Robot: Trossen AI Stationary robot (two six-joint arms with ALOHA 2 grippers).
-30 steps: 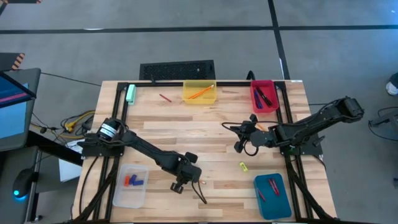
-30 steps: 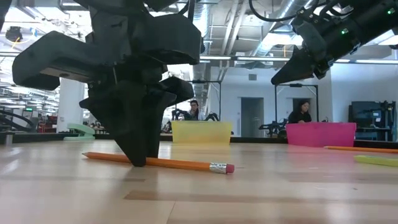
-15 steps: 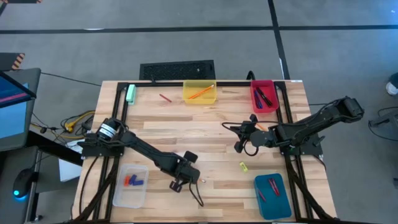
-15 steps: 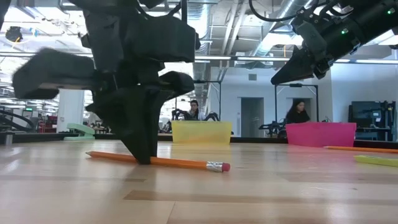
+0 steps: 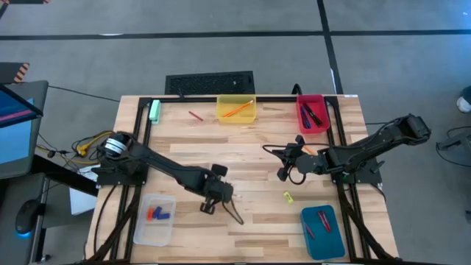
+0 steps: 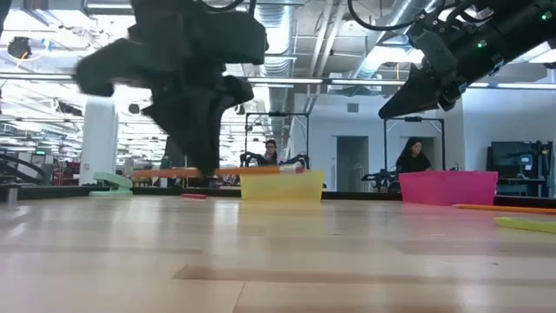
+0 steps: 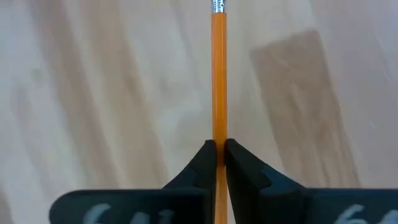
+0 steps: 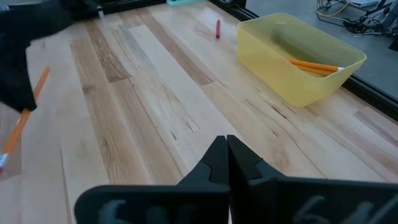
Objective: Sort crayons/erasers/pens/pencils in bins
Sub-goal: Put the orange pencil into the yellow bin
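Note:
My left gripper (image 5: 208,207) hangs over the near middle of the table, shut on a long orange pencil (image 6: 252,171) that floats level above the wood. The same pencil (image 7: 219,74) runs away from the fingers in the left wrist view. My right gripper (image 5: 282,174) is shut, holds nothing and hovers right of centre, seen high in the low view (image 6: 387,111). The yellow bin (image 5: 236,110) holds pencils, the red bin (image 5: 312,114) pens, the teal bin (image 5: 322,232) crayons, and the clear bin (image 5: 154,218) erasers. My left gripper pinches the pencil between its two fingers near the middle of the shaft (image 7: 219,134). The fingers (image 6: 201,130) come from above, pointing down, and lie across it. The pencil is lifted clear of the table and sits level, its eraser end (image 6: 300,170) free.
A yellow eraser (image 5: 288,196) lies on the table near the right gripper. A red crayon (image 5: 195,115) lies left of the yellow bin, and a pale-green block (image 5: 155,110) sits at the far left corner. People sit in the room beyond the table.
My left gripper has risen and drifted a little toward the far-left, after closing. The pencil, which lay on the table a second ago, is now lifted clear and hangs level in the fingers.

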